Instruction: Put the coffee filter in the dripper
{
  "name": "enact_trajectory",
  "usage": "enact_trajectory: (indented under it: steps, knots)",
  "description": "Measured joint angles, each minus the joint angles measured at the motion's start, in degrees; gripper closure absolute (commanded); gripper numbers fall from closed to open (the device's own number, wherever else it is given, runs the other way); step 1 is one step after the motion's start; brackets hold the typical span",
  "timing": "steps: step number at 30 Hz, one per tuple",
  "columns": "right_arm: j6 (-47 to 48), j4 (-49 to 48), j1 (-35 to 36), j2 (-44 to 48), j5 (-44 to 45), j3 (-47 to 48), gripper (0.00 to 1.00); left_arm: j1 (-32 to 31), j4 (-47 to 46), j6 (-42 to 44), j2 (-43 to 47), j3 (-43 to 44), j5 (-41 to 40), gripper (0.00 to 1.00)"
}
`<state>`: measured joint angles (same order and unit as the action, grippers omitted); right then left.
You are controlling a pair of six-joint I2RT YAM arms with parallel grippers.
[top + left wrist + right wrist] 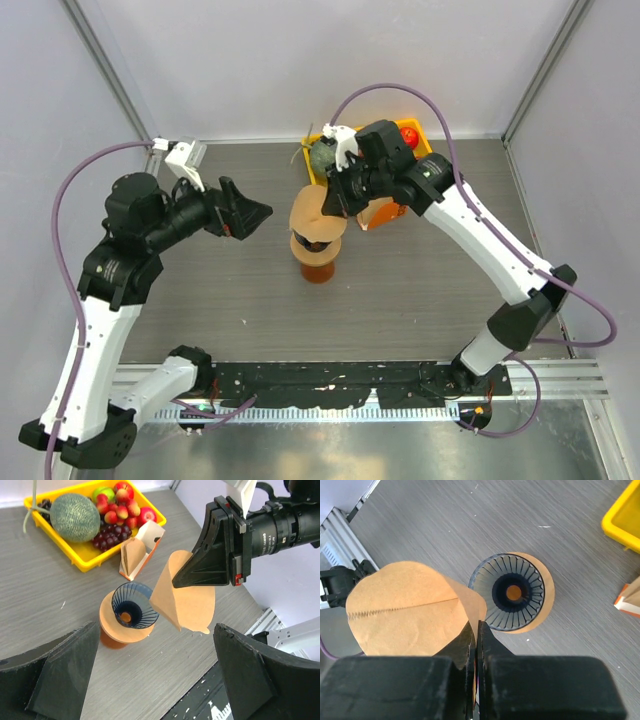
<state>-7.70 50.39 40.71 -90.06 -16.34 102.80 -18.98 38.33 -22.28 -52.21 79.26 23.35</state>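
Observation:
The coffee filter (pixel 314 214) (pixel 187 602) (pixel 405 607) is a tan paper cone, partly spread, hanging in the air with my right gripper (pixel 335 198) (pixel 176 583) (pixel 477 630) shut on its edge. It hangs just beside and above the dripper (pixel 131 605) (pixel 512 597), a dark blue ribbed cone whose mouth holds nothing. In the top view the filter covers most of the dripper. My left gripper (pixel 256 212) (pixel 155 626) stands wide open to the left of the filter, apart from it, with nothing between its fingers.
The dripper sits on an orange-brown ring stand (pixel 318 266) (pixel 111 626) (pixel 547 587). Behind it an orange-and-white carton (pixel 138 555) (pixel 629 597) holds more filters. A yellow tray (pixel 422 135) (pixel 82 560) with a melon (pixel 75 516) and fruit lies at the back.

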Motion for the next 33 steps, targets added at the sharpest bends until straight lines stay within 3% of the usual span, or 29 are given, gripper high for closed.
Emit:
enact_trajectory:
  steps: [9,25,31,32,33]
  knots:
    - [3.63,5.7,-1.75,-9.9,-6.03,8.48,0.95,0.74,0.31,-0.87,-0.85,-1.46,0.28,0.0]
    - [6.4,8.11,-2.95,-13.7,-5.81,8.74,0.93,1.49,0.35,-1.29,0.33,-2.14,0.24,0.01]
    - [7.61,7.96,-3.06,-16.41,-5.38,8.74,0.6,1.62,0.39,-1.25,0.48,-2.27,0.17,0.0]
    - [7.65,7.98,-3.06,-16.79,-5.29,8.74,0.46,1.7,0.42,-1.22,0.61,-2.27,0.07,0.0]
    - [7.69,8.0,-3.06,-17.11,-5.2,8.74,0.4,1.79,0.48,-1.14,0.76,-2.27,0.02,0.01]
